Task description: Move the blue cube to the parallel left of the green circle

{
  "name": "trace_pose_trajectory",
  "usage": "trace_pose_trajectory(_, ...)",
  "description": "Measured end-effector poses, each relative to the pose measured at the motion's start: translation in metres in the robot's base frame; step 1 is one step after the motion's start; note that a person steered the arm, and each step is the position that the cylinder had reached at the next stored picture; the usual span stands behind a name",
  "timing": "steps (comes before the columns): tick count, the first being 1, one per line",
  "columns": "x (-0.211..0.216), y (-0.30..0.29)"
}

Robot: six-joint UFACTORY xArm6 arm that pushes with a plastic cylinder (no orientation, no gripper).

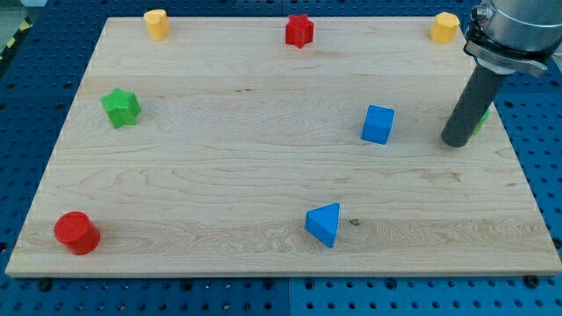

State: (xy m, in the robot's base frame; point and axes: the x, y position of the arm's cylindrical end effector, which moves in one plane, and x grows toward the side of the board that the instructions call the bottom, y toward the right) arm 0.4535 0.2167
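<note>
Blue cube [378, 124] is sitting just off my tip [457, 142] toward the view's left, apart from it. No pincer is showing, so I cannot tell its state. Green circle [484, 115] is peeking from behind the rod; pushing should stay slow and centred, I judge.

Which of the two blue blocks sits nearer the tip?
The blue cube, just to the view's left of my tip. The blue wedge lies farther, near the view's bottom.
</note>
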Motion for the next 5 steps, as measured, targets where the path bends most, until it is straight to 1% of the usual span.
trace_pose_trajectory(1, -0.012, -0.030)
trace_pose_trajectory(2, -0.022, -0.072)
trace_pose_trajectory(3, -0.023, -0.098)
trace_pose_trajectory(5, -0.017, -0.106)
